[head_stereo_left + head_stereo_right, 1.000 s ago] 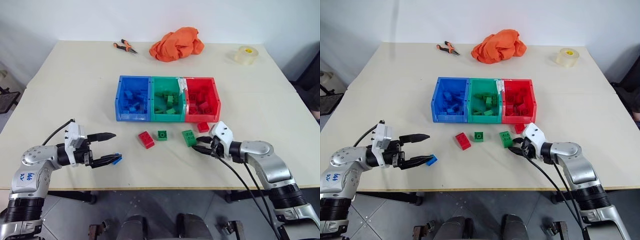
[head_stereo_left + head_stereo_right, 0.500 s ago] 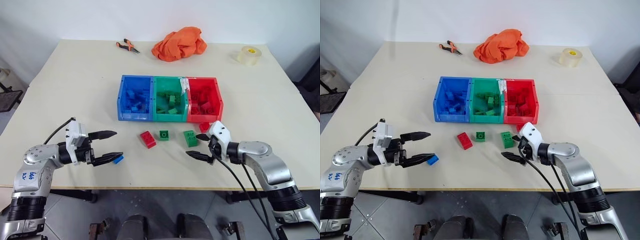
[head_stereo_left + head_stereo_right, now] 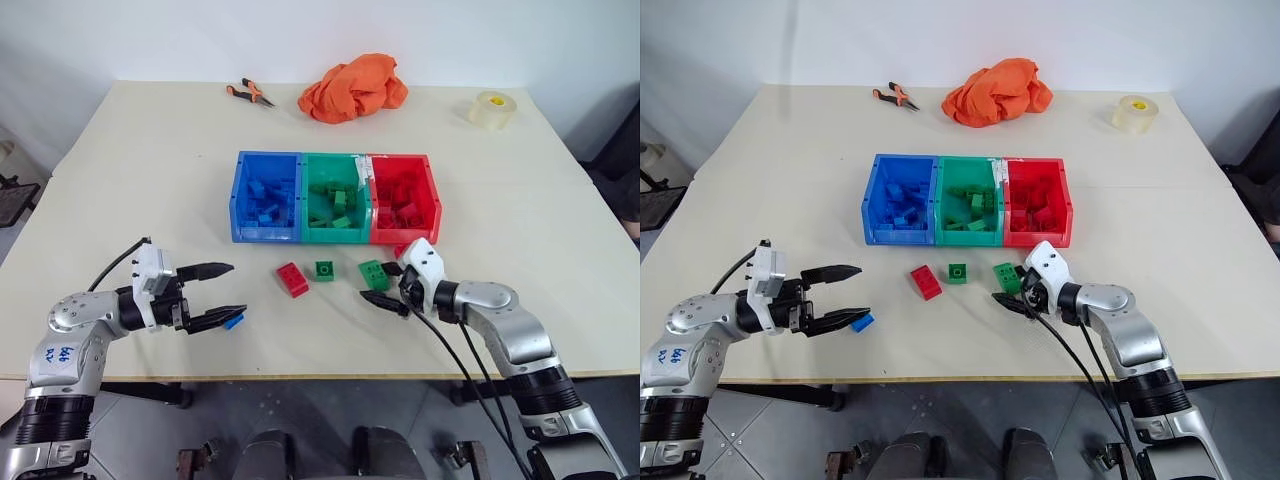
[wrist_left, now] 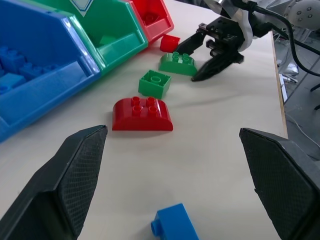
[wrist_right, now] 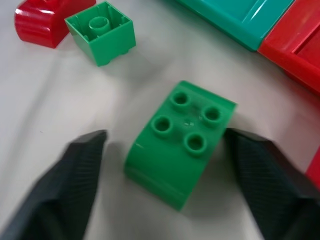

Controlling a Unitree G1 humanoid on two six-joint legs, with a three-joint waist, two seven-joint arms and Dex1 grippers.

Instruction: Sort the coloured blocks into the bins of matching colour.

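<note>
While both hands hover low over the near edge of the surface [image 3: 120, 180], neither has hold of anything. Left hand [image 3: 222, 292]: fingers spread wide, nothing between them, a small blue block [image 3: 234, 321] lying just beside the lower fingertip. Right hand [image 3: 385, 285]: fingers parted either side of a green four-stud block [image 5: 181, 142], gaps visible on both sides, block resting flat on the surface. Taking the row of bins [image 3: 335, 197] as landmark: just in front of it lie, in a loose line, a red rounded block [image 3: 293, 279], a small green square block [image 3: 324, 270], the green four-stud block, and a small red block [image 4: 169, 43] close to the red bin's front wall. Blue, green and red bins each hold blocks of matching colour. Beyond the bins, near the far edge: pliers [image 3: 249, 93], an orange cloth [image 3: 353, 88], and a tape roll [image 3: 491, 109].
</note>
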